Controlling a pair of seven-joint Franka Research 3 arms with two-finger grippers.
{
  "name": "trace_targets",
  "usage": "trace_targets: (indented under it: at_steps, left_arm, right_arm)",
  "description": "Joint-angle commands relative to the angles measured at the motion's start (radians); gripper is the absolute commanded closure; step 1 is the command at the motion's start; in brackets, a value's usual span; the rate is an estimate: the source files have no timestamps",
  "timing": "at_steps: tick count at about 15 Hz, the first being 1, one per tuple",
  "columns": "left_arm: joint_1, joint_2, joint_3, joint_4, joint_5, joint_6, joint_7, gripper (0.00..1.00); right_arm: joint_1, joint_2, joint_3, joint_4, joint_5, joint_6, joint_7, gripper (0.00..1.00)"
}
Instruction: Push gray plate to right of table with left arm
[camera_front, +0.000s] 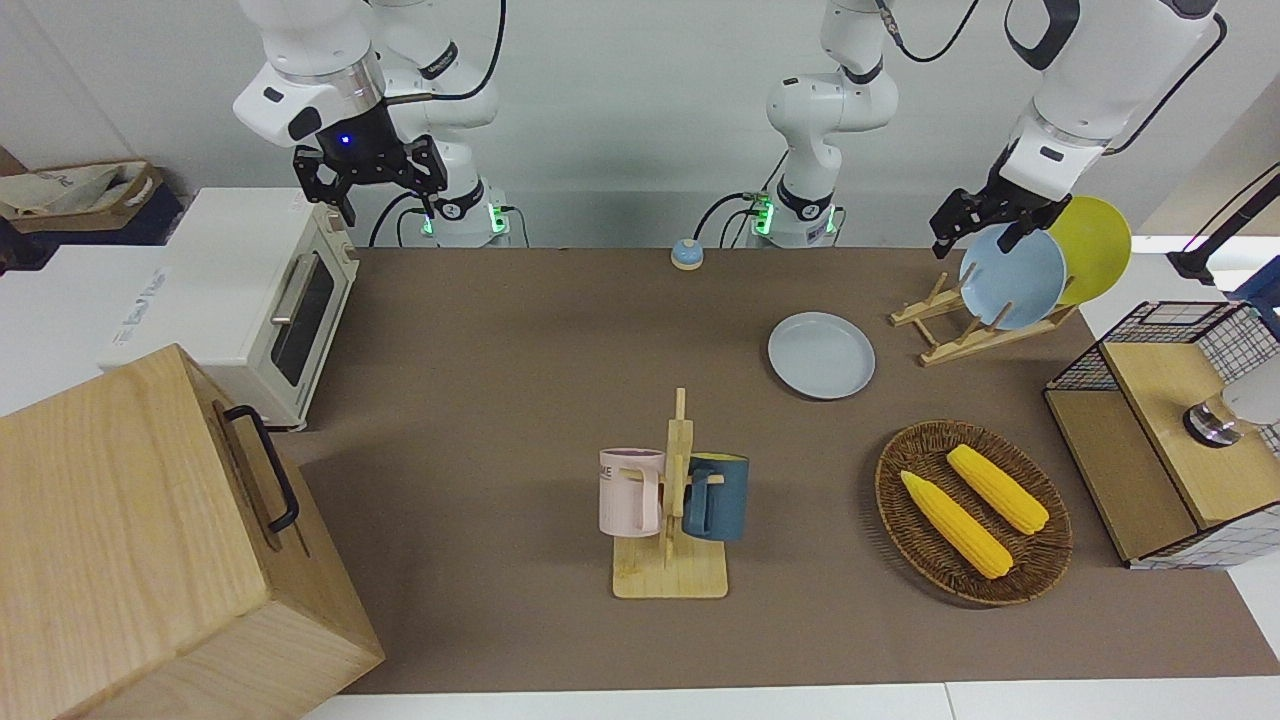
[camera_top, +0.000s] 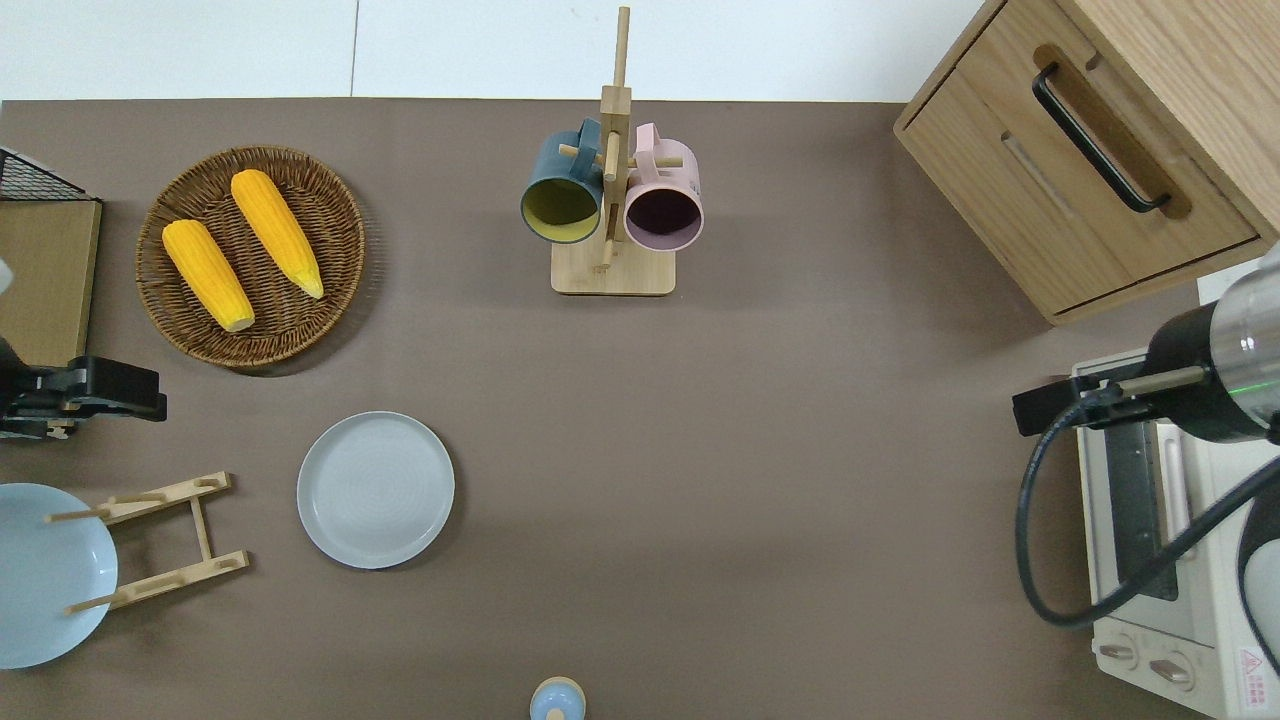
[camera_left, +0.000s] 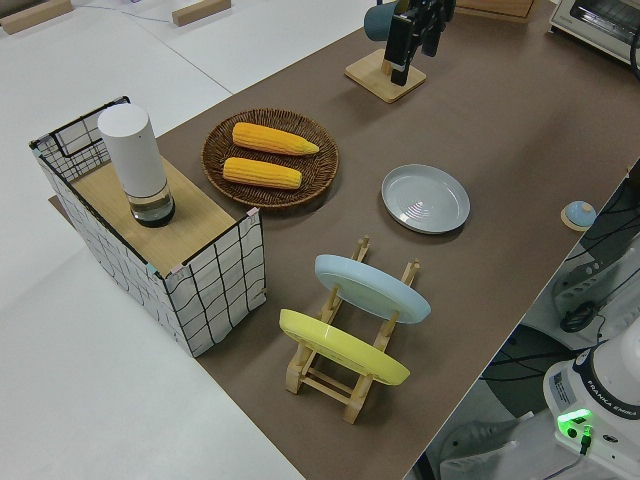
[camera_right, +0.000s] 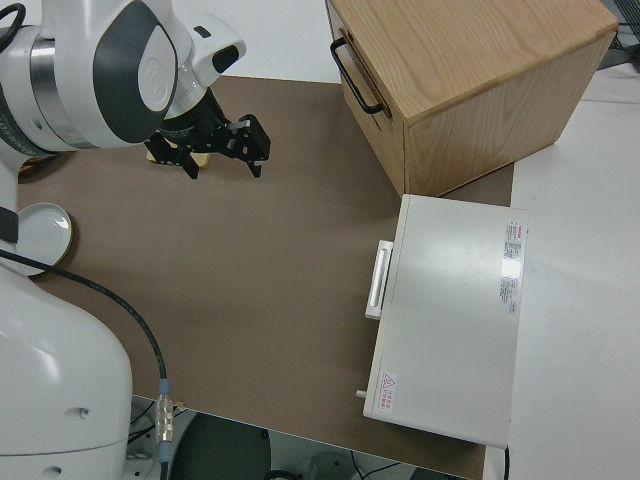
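Note:
The gray plate lies flat on the brown table, toward the left arm's end. It sits beside the wooden plate rack. My left gripper hangs open in the air, holding nothing. In the overhead view it is over the table between the wicker basket and the plate rack, apart from the gray plate. My right gripper is parked and open.
The rack holds a sky-blue plate and a yellow plate. The wicker basket holds two corn cobs. A mug rack carries two mugs. A wooden cabinet and a toaster oven stand at the right arm's end, a wire shelf at the other.

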Motion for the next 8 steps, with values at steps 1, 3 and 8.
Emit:
trace_targets:
  at_steps: [1,3,8]
  left_arm:
    - [0.000,-0.010,0.003,-0.020,-0.008,0.020,0.016,0.00]
    - [0.000,-0.012,0.003,-0.023,-0.008,0.020,0.016,0.00]
    - [-0.001,-0.070,0.003,-0.161,-0.003,0.066,0.021,0.00]
  right_arm:
    - [-0.020,-0.003,0.017,0.009,0.006,-0.016,0.013,0.017]
    - [-0.020,-0.003,0.017,0.009,0.006,-0.016,0.013,0.017]
    - [-0.020,-0.003,0.017,0.009,0.006,-0.016,0.013,0.017]
